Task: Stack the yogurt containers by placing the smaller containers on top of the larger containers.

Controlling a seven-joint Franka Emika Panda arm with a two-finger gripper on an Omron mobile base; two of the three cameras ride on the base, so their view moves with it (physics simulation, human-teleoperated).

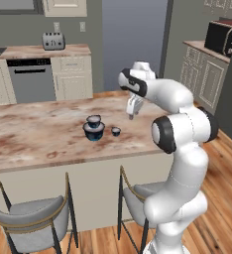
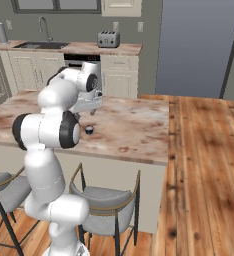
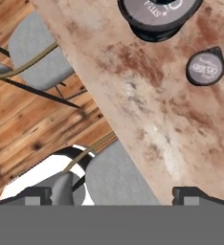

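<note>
Dark-blue tubs with pale rims stand on the marbled surface [image 1: 43, 131] of the kitchen island. The medium tub [image 1: 93, 119] sits on top of the widest tub [image 1: 93, 131], rising above its rim, so that the two form one stack. The tiny tub [image 1: 116, 131] stands alone on the surface, just beside the stack on its right in the left base view, apart from it. In the hand view the stack [image 3: 159, 14] is cut by the top edge, its grey lid bearing print too small to read, and the tiny tub [image 3: 205, 68] lies below and to the right of it, also with a grey printed lid. In the right base view the tiny tub [image 2: 89, 129] shows just past the arm's elbow.

The pincer [image 1: 131, 116] hangs above the surface, to the right of the tiny tub in the left base view, higher than all three tubs and touching none. Its jaws stand wide apart and hold nothing; the two dark fingertips [image 3: 193, 195] sit at opposite sides along the bottom of the hand view.

Two grey stools [image 1: 31, 221] with thin metal frames stand against the near side of the island, on a wooden floor [image 2: 204, 165]. A toaster [image 1: 53, 41] stands on the rear counter, a microwave [image 1: 221, 37] on the right side counter, and a sink with a tap [image 2: 43, 31] at the rear left.
</note>
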